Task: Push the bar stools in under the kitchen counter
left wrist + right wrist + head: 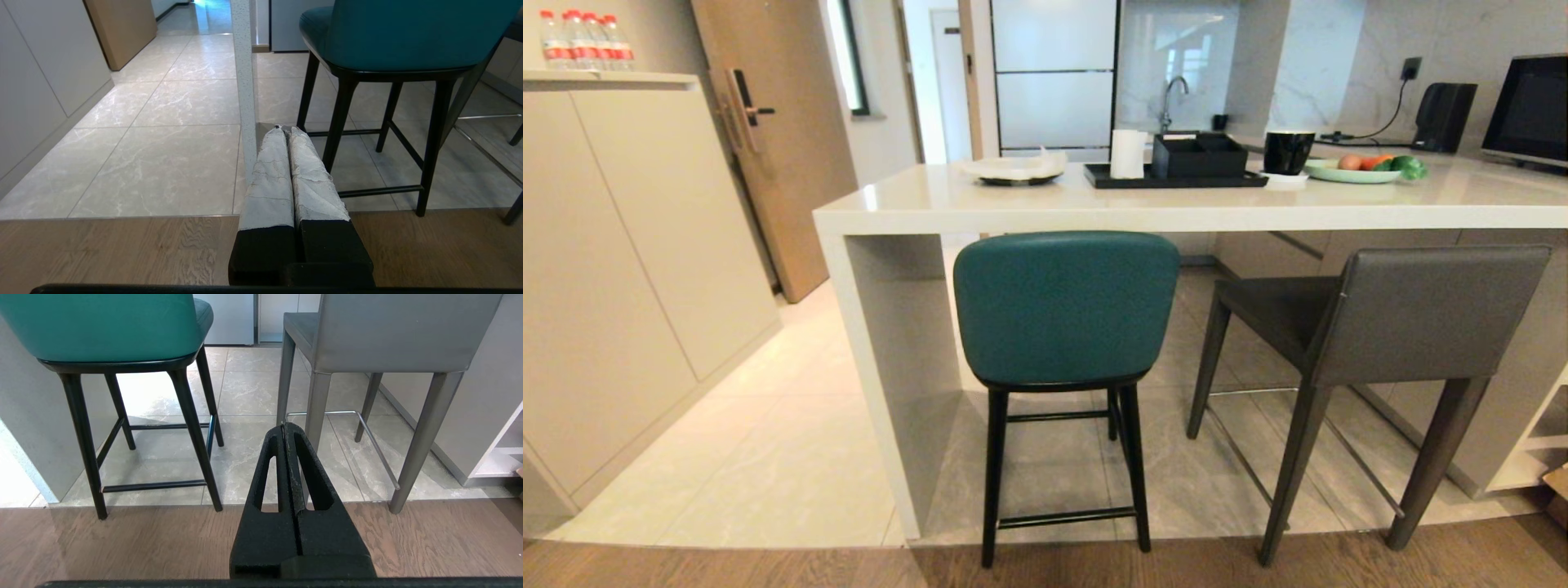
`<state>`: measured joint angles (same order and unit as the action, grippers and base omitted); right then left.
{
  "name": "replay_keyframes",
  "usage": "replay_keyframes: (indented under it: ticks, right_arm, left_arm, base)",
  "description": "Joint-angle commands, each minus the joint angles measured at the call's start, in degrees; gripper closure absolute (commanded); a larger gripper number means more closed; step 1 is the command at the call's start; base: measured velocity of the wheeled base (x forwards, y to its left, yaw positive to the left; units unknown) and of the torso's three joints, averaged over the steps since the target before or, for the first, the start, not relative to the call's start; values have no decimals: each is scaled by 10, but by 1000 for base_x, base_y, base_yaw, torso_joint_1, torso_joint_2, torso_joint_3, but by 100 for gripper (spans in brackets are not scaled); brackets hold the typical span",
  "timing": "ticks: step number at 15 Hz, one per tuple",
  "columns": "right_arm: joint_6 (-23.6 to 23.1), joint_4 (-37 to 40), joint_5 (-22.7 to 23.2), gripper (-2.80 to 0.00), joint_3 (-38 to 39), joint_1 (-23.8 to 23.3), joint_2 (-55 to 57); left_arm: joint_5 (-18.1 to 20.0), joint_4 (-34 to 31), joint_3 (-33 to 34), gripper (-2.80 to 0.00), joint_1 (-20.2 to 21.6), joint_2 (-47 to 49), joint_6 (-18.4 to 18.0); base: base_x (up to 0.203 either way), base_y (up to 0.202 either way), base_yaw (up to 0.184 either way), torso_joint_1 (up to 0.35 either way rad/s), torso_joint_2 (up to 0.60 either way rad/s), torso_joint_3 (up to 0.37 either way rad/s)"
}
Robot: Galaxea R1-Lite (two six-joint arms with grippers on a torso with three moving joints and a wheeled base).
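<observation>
Standing half under the glossy off-white stone counter (980, 200), the teal leather round-backed stool (1066, 306) at twelve o'clock and the grey boxy stool (1421, 314), angled at two o'clock, await pushing; both hands, left hand (286, 132) and right hand (284, 428), are closed and empty. An off-centre shove might tip or twist a stool, snagging its legs against the counter's side panel.

both arms hang low and level, pointing to 12 o'clock. the left gripper (286, 130) has its two white-wrapped fingers (269, 175) pressed together. the right gripper (284, 425) has its black fingers (310, 477) closed too, holding nothing.
</observation>
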<state>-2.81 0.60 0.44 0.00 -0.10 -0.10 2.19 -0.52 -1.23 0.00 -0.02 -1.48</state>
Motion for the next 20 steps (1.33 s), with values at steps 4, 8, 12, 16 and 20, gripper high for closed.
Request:
replay_keyframes:
  ticks: [4, 8, 12, 16, 20]
  right_arm:
    - [5, 0, -2, 0, 0, 0, 1]
    - [5, 0, -2, 0, 0, 0, 1]
    - [7, 0, -3, 0, 0, 0, 1]
    - [7, 0, -2, 0, 0, 0, 1]
    - [7, 0, -2, 0, 0, 0, 1]
  left_arm:
    - [-21, -4, 0, 0, 0, 1, 17]
    - [-23, -4, 1, 0, 0, 1, 20]
    - [-23, -4, 1, 0, 0, 1, 20]
    - [-23, -4, 1, 0, 0, 1, 21]
    - [-23, -4, 1, 0, 0, 1, 22]
  base:
    - [0, 0, 0, 0, 0, 0]
    - [1, -109, 2, 3, 3, -3]
    - [0, -197, 2, 3, 3, 1]
    - [0, -195, 1, 2, 1, 2]
    - [0, -196, 2, 0, 4, 5]
